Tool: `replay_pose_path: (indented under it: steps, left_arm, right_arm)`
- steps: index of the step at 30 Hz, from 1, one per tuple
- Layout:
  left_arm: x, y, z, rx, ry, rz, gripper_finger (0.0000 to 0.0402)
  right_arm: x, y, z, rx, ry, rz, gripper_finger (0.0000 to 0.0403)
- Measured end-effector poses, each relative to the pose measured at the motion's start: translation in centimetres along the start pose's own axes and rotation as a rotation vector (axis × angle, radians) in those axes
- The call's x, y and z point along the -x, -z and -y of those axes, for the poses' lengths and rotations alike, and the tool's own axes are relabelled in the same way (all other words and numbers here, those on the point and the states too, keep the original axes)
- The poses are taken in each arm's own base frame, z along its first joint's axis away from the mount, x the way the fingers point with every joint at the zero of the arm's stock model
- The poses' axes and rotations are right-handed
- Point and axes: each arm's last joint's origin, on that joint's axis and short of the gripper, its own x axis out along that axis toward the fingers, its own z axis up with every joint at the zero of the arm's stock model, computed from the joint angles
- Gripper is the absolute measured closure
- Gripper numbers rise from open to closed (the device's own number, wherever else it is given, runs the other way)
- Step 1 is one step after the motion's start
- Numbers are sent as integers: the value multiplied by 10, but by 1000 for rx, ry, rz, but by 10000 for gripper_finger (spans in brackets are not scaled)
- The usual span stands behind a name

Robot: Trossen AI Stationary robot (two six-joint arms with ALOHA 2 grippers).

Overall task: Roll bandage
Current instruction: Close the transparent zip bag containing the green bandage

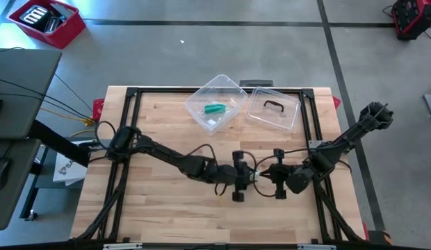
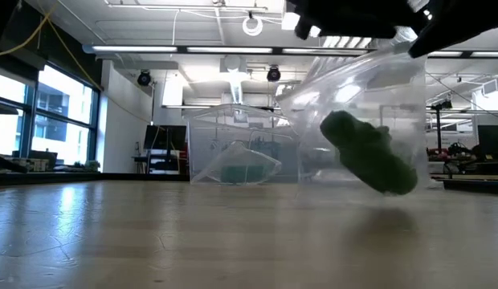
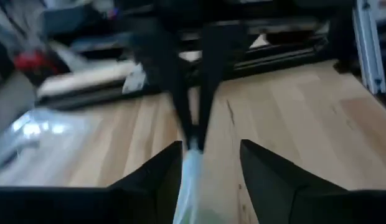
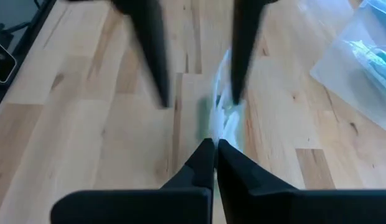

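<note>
A dark green bandage roll (image 2: pixel 369 154) lies tilted inside a clear plastic bag (image 2: pixel 353 88), which hangs over the middle of the table. My right gripper (image 4: pixel 213 146) is shut on the bag's top edge, coming from the table's right. Facing it from the left, my left gripper (image 3: pixel 211 155) is open, its two fingers standing on either side of the same edge (image 3: pixel 190 177). In the high view the two grippers (image 1: pixel 251 176) (image 1: pixel 264 175) meet tip to tip. My right gripper pinches the bag's top edge (image 4: pixel 220 127) between its two shut fingers, slanting down from the table's right side. The bag hangs below the fingers with the roll resting low in it. Whether the bag's bottom touches the table I cannot tell.
A clear plastic box (image 1: pixel 215 103) with a green item (image 1: pixel 215 109) in it sits at the far middle of the table, its lid (image 1: pixel 273 110) beside it on the right. Bare wood lies at the near side and the left. A black frame (image 1: pixel 128 125) runs along the table's edges.
</note>
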Motion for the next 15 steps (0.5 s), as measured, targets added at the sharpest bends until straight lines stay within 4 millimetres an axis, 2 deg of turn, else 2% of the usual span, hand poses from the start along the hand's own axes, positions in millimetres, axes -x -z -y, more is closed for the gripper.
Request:
replay_pose_path:
  steps: [3, 6, 15]
  left_arm:
    - [-11, 9, 11, -86, -29, 32, 241]
    - [-19, 16, 15, -98, -70, 46, 253]
    - [-23, 20, 12, -63, -78, 39, 348]
  right_arm:
    - [0, 0, 0, 1, -4, -1, 402]
    - [0, 0, 0, -2, -3, 2, 402]
    - [0, 0, 0, 0, -1, 0, 403]
